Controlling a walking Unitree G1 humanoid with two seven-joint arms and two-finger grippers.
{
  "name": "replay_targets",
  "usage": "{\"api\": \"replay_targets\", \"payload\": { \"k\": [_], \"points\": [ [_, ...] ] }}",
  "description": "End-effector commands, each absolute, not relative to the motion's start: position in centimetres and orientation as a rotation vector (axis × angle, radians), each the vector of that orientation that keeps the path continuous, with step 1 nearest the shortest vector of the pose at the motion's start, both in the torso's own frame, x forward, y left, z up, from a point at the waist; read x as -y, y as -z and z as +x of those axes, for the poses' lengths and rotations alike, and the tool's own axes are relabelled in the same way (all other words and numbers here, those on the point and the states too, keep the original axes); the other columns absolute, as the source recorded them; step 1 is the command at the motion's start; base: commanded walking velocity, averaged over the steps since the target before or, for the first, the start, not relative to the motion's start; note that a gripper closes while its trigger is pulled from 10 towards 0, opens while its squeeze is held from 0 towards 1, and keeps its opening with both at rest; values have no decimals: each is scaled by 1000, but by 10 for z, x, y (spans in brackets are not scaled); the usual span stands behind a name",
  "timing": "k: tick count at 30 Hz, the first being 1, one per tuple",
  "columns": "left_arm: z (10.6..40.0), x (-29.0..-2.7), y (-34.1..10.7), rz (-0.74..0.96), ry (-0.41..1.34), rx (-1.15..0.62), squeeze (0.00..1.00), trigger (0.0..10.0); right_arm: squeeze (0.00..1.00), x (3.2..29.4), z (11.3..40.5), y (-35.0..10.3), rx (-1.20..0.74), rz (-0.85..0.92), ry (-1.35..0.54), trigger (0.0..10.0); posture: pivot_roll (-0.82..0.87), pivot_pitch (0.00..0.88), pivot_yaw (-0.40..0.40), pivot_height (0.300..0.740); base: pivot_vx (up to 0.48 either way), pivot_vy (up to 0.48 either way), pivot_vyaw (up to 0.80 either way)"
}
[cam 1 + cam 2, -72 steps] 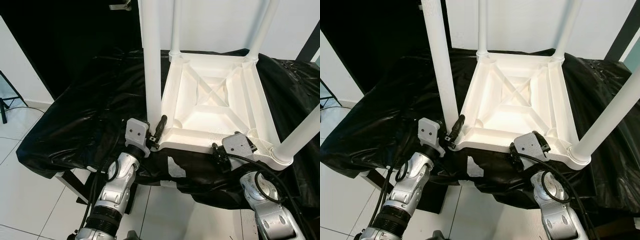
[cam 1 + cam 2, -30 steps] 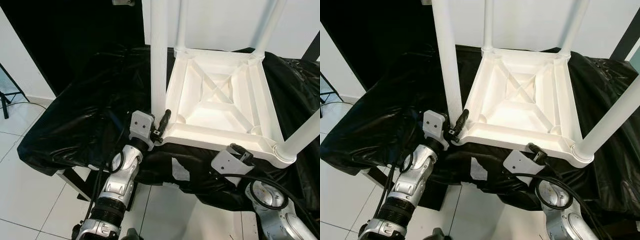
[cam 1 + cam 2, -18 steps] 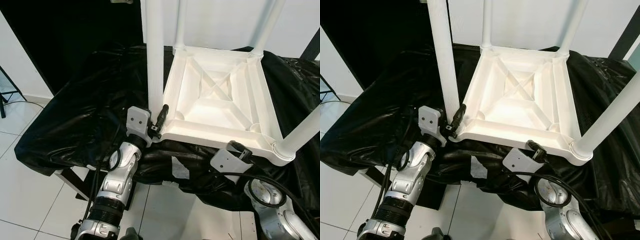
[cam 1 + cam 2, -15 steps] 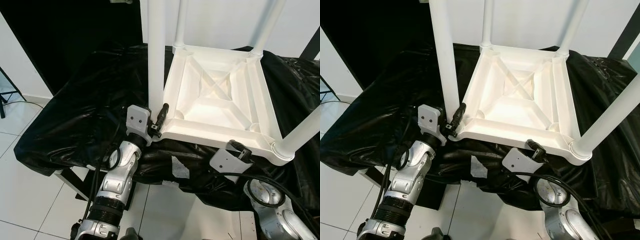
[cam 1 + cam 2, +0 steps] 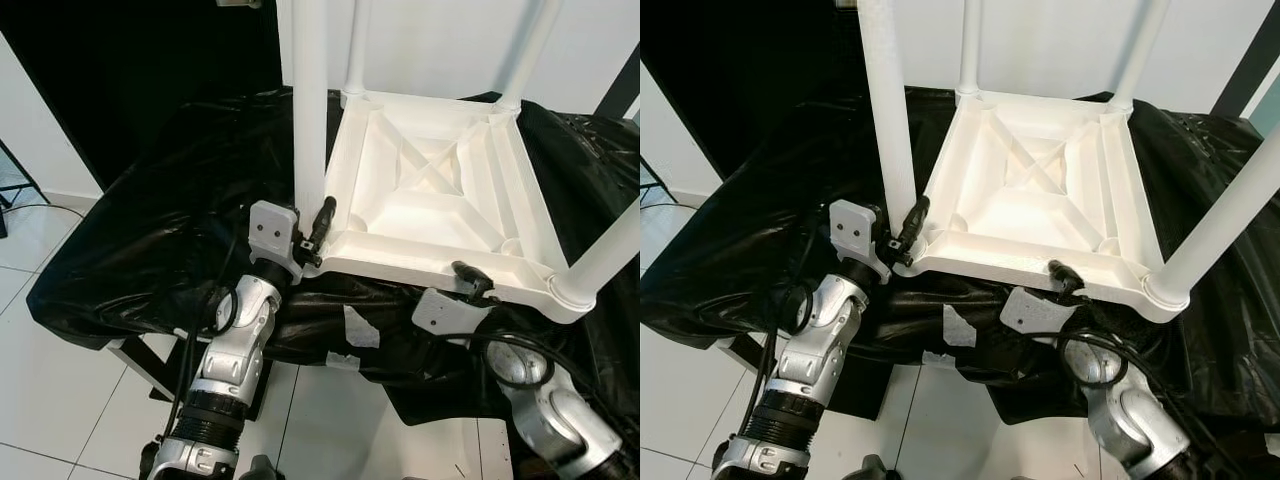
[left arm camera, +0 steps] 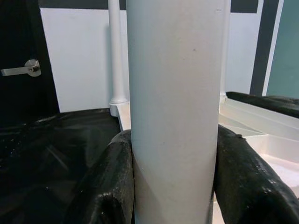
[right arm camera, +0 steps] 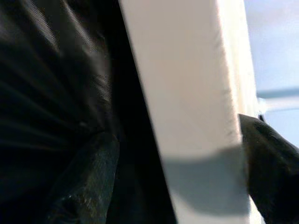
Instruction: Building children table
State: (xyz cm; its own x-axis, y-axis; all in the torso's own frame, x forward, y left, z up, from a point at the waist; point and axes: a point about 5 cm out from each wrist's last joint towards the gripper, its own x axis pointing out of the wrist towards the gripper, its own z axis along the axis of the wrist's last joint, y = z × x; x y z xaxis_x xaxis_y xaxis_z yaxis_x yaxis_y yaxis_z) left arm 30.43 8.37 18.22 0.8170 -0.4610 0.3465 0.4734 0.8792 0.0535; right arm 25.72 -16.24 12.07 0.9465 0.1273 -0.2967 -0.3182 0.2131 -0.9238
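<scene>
Pinched between the two black fingers of the left gripper (image 6: 174,177) was the near-left leg (image 5: 309,110) of the white children's table (image 5: 440,210), which lay upside down with its legs pointing up. The right gripper (image 7: 173,182) straddled the near edge of that table, one finger above the rim and one below, though whether they actually pressed on it could not be told. About a second earlier the right gripper had hung just short of the rim, below and apart from it; by now it had come up and closed the gap, while the left gripper had kept its hold on the leg throughout. That suggested the legs were in and the robot was taking a two-handed hold, probably to turn or shift the table. Under both grippers lay a crumpled black plastic sheet (image 5: 160,230) draped over a low support. Beyond the jaws stood a white wall (image 5: 1060,40), and beside it a dark door with a metal handle (image 6: 21,69). Below them was pale tiled floor (image 5: 60,400).
</scene>
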Motion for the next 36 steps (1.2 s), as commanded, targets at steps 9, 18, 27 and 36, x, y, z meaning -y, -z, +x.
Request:
{"api": "replay_targets", "payload": {
  "k": [9, 18, 27, 36],
  "points": [
    [297, -82, -228, -77, 528, 561, 0, 10000, 0, 173, 276, -116, -178, -1452, -275, 10000, -67, 35, -18, 740, 0, 0, 0],
    [295, -80, -230, -75, 529, 563, 0, 10000, 0, 168, 281, -114, -145, -1495, -265, 0, -70, 38, -21, 740, 0, 0, 0],
    [295, -79, -226, -90, 533, 545, 0, 10000, 0, 173, 282, -111, -141, -1502, -208, 0, -77, 38, -21, 740, 0, 0, 0],
    [294, -79, -224, -168, 545, 542, 1000, 10000, 0, 177, 287, -109, -146, -1501, -205, 0, -81, 35, -20, 740, 0, 0, 0]
  ]
}}
